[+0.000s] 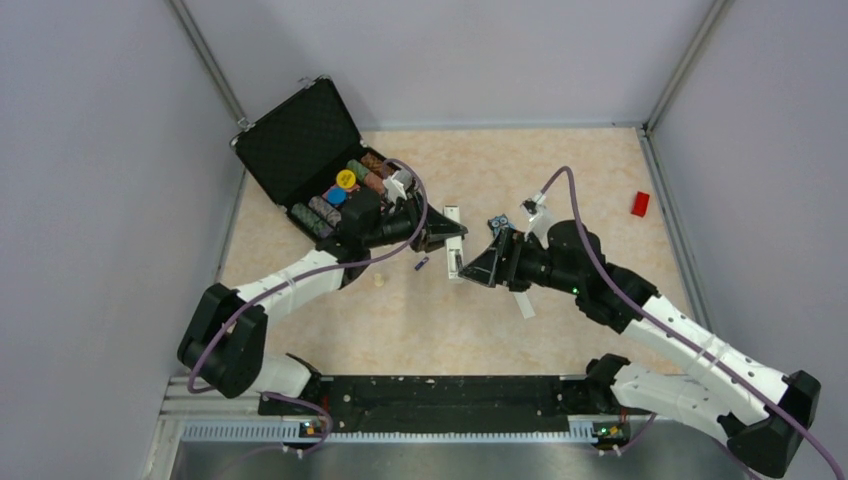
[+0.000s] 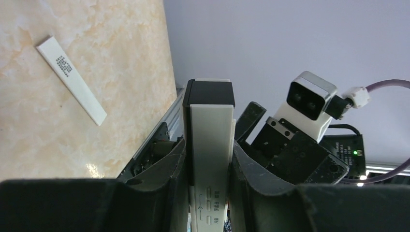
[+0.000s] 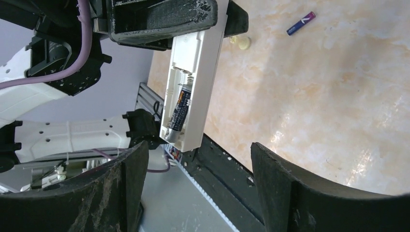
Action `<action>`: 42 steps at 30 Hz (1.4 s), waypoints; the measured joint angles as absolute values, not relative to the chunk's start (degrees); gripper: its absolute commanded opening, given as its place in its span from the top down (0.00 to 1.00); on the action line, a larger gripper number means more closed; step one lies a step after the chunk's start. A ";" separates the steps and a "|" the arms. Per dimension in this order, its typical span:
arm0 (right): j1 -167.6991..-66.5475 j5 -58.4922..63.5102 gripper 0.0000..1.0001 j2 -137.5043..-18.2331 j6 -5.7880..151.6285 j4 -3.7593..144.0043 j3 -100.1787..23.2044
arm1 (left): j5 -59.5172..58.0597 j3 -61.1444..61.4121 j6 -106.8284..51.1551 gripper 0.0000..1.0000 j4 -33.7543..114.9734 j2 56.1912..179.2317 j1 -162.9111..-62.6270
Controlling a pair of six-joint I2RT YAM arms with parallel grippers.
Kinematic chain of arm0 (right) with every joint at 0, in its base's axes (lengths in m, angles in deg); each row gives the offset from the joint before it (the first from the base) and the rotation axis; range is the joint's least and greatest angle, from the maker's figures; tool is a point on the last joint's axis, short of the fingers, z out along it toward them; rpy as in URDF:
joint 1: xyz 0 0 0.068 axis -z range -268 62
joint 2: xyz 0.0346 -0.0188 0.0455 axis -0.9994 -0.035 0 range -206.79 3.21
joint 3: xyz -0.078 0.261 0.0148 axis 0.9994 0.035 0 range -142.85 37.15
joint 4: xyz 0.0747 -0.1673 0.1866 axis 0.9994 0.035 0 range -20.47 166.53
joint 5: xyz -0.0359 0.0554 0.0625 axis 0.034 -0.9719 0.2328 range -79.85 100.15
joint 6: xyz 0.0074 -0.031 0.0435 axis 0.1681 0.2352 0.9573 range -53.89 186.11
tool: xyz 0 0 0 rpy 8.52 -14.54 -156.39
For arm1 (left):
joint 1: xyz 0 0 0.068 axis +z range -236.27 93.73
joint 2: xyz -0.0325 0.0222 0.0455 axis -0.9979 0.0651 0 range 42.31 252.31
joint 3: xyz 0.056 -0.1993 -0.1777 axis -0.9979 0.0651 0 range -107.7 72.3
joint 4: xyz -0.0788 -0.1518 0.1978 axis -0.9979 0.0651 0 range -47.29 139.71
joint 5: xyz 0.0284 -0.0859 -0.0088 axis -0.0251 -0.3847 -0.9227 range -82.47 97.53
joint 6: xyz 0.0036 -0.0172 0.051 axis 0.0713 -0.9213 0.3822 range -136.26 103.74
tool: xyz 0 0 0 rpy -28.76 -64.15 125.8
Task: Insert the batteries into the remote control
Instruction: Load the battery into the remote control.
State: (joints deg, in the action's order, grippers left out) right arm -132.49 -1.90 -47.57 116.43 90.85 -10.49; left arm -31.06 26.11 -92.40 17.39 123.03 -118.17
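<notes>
My left gripper is shut on the white remote control and holds it above the table; in the left wrist view the remote stands between the fingers, dark end away. My right gripper is open and empty, just right of the remote. In the right wrist view the remote shows its open compartment with one battery seated in it. The right gripper is beside the remote, apart from it. A second battery lies loose on the table, also in the top view.
A white cover strip lies by the right arm, also in the left wrist view. An open black case with several items stands at the back left. A blue-and-black gadget, a red block and a small cream piece lie around.
</notes>
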 measured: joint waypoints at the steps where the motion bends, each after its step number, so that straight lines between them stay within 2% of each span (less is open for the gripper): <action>1: -132.49 -1.90 0.25 -46.92 116.76 89.56 -9.55 | -31.06 26.11 -92.79 1.00 17.41 122.73 -118.19; 10: -132.46 -1.25 0.34 -45.15 118.90 82.15 -6.95 | -31.10 26.11 -95.78 1.00 17.46 119.86 -118.19; 19: -132.46 -1.58 0.30 -43.29 119.25 77.65 -4.70 | -31.25 26.11 -97.60 1.00 17.41 118.99 -118.17; 42: -132.46 -2.82 0.32 -43.05 116.65 76.05 -3.34 | -31.21 26.11 -100.26 1.00 17.41 118.99 -118.13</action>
State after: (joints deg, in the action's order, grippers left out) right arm -132.46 -2.82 -43.05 116.65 76.05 -3.34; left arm -31.21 26.11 -100.26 17.41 118.99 -118.13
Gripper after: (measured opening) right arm 0.686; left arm 0.338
